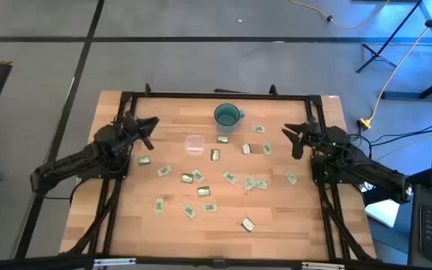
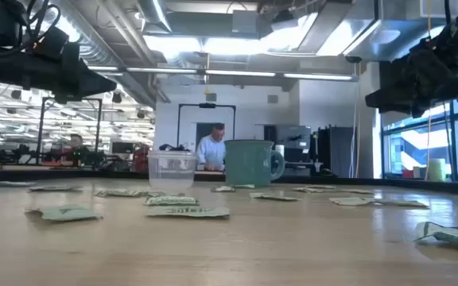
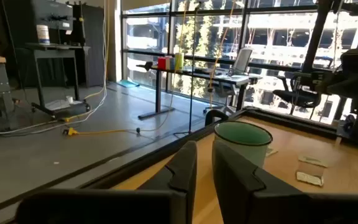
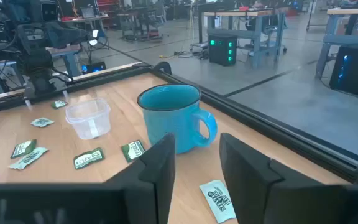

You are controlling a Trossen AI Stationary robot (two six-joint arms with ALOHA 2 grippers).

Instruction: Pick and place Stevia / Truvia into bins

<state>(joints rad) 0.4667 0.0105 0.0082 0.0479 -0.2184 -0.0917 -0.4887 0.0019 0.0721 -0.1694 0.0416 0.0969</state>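
Several pale green and white Stevia packets [image 1: 199,176] [image 4: 89,158] [image 2: 185,211] lie flat and scattered over the wooden table. The clear square bin [image 1: 194,144] [image 4: 89,118] [image 2: 172,169] stands upright near the table's middle, nothing showing inside it. My left gripper [image 1: 153,133] [image 3: 205,155] hovers open at the table's left side, pointing toward the middle. At the right side my right gripper [image 1: 291,141] [image 4: 197,146] hovers open, facing the left one. Neither has anything between its fingers.
A teal mug [image 1: 227,115] [image 4: 169,118] [image 3: 241,146] stands upright near the far edge, just beyond the bin. A black frame [image 1: 216,95] rims the table. People and desks show in the room beyond the table.
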